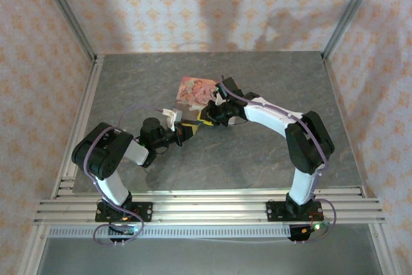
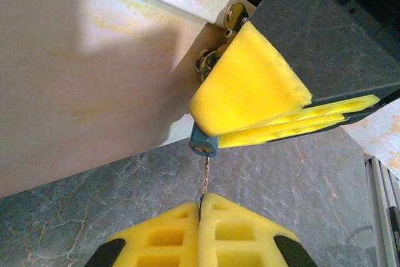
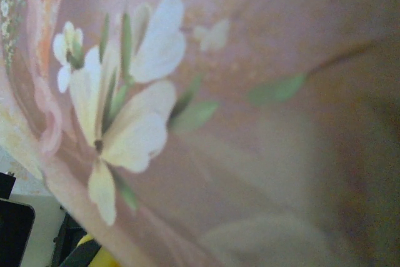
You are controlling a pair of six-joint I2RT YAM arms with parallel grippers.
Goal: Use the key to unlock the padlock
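My left pincer [image 2: 201,207] is clenched on the key [image 2: 205,176], its thin shaft pointing straight ahead with the tip meeting the blue padlock [image 2: 201,142], which my right pincer [image 2: 210,128] grips well above the tabletop [image 2: 94,217].

The padlock [image 2: 202,142], a tiny blue body with its keyhole end showing, is clamped between the yellow pads of the right gripper [image 2: 211,133], which hide most of it. The key [image 2: 205,176], a thin dark sliver, runs straight from that keyhole to the left gripper [image 2: 200,207], which pinches its other end.
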